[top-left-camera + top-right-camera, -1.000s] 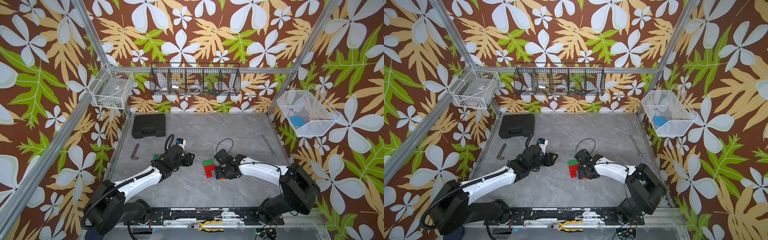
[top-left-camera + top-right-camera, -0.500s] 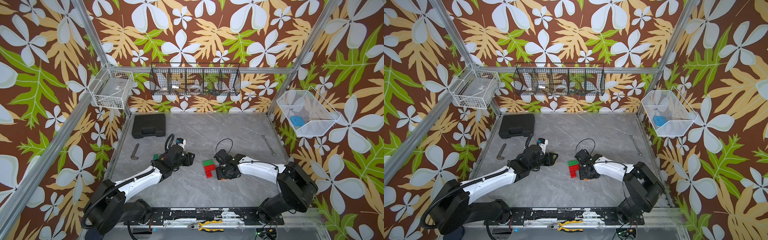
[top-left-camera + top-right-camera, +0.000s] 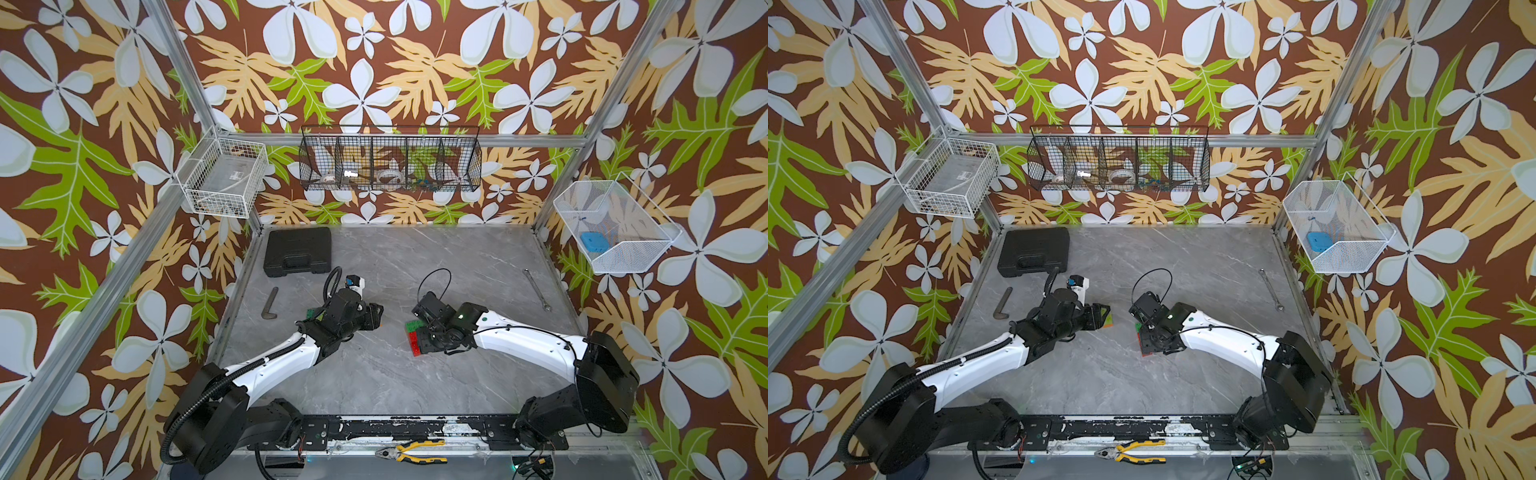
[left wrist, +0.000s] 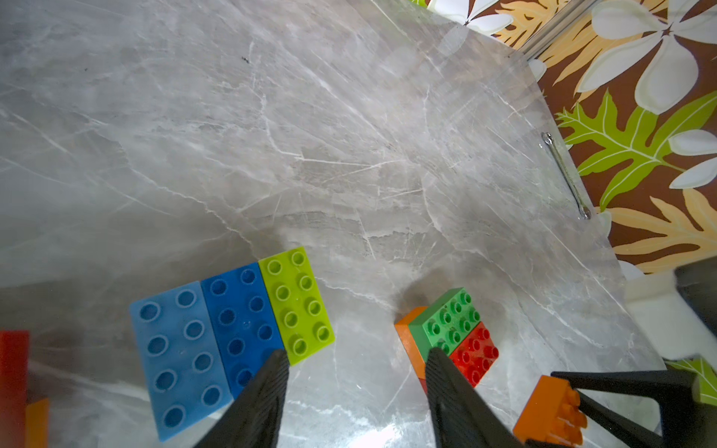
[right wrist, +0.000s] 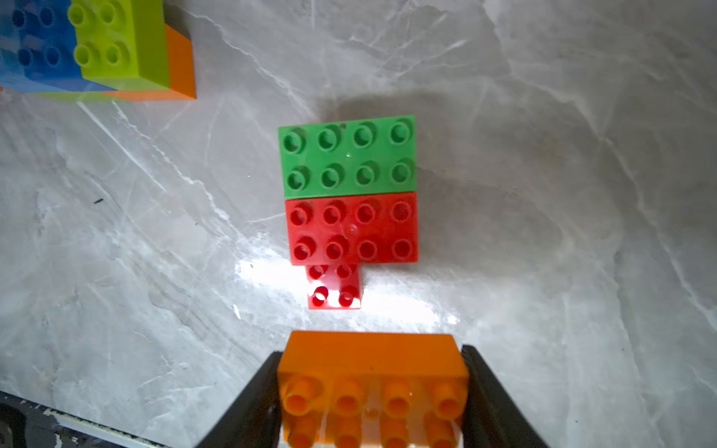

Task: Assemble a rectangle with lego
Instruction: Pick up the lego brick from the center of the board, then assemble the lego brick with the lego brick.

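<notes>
In the right wrist view my right gripper is shut on an orange lego brick, one finger against each end. Just ahead of it on the table lies a green brick joined to a red one, with a small red brick beneath. My left gripper is open and empty above bare table. It hangs between a flat row of light blue, blue and lime bricks and the green-red cluster. In a top view the right gripper largely covers that cluster.
A black case lies at the back left, with a bent metal bar near the left wall. A wrench lies along the right side. Pliers rest on the front rail. Wire baskets hang on the walls.
The right gripper's jaws have narrowed onto the orange brick, and that arm has edged slightly left toward the green-red cluster. The left arm has shifted slightly left.
</notes>
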Motion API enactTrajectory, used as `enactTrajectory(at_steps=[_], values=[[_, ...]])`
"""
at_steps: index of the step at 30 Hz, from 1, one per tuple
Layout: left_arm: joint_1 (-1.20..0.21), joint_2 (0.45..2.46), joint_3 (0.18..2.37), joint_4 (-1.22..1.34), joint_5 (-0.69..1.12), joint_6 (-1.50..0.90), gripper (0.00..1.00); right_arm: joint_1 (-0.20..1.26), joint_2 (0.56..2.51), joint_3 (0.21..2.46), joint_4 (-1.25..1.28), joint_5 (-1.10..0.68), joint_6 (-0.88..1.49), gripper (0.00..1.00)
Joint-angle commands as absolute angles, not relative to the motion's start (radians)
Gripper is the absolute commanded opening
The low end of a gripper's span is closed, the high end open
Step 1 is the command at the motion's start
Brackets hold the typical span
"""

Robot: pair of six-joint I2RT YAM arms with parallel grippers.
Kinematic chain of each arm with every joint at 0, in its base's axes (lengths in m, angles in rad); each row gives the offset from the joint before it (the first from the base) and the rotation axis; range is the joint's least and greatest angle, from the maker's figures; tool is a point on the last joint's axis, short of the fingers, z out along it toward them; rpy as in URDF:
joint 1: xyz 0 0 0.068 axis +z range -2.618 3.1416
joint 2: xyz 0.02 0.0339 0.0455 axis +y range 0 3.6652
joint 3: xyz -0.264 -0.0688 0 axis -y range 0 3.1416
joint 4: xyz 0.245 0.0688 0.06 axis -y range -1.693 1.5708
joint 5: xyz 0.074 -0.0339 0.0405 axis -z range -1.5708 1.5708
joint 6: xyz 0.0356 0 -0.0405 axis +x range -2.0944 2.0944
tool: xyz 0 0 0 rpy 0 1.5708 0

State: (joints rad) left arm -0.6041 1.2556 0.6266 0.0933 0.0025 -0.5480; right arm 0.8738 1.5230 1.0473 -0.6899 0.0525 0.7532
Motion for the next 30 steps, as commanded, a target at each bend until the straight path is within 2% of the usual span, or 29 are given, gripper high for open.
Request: enactTrajectory(at_steps=[1,30], values=[[-0.601,1.262,0.623,0.121,0.014,-0.548,0.59,0.886,1.558,1.072,-0.714,0.075,0.769,0.56],[-0.598,1.259,0.613,0.123,0.02,-0.543,0.58,0.884,1.676,1.091,-0.644,0.085,0.703,0.47]])
